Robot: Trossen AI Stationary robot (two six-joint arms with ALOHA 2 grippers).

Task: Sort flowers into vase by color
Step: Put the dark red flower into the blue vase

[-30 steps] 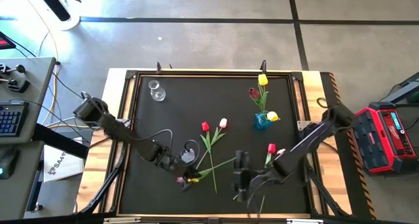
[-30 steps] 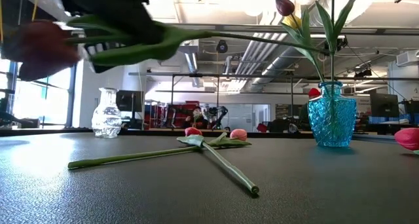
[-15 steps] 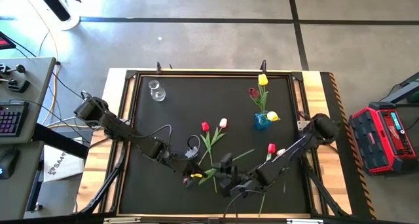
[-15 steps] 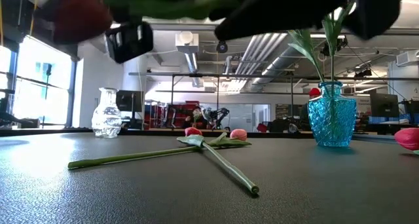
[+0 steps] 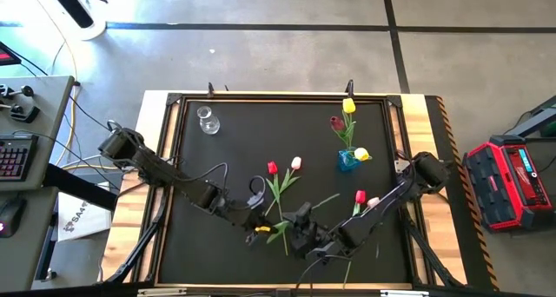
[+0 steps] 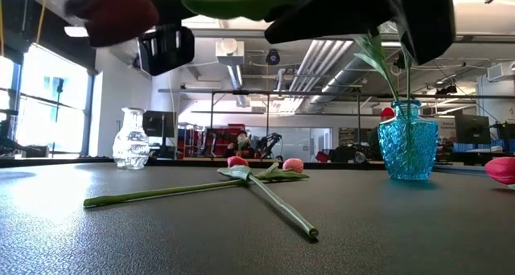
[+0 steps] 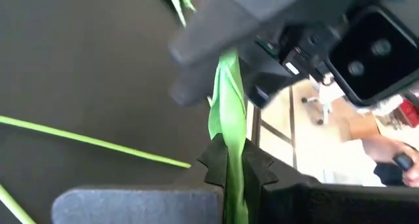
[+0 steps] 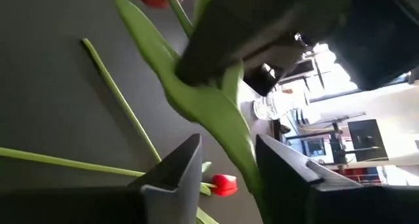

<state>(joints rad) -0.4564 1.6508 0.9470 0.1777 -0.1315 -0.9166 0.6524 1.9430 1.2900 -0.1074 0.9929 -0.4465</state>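
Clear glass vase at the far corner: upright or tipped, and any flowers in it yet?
Upright and empty: the clear glass vase stands on its base, with no stems inside.

Both arms reach inward and low over the desk's near middle. The left pincer [image 5: 257, 231] is clamped tight; the right pincer [image 5: 291, 234], just beside it, stands part-spread.

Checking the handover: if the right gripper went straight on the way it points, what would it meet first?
Probably the green stem and leaf of the flower the left gripper holds; the right gripper faces it with the leaf already between its fingers. Depth is unclear.
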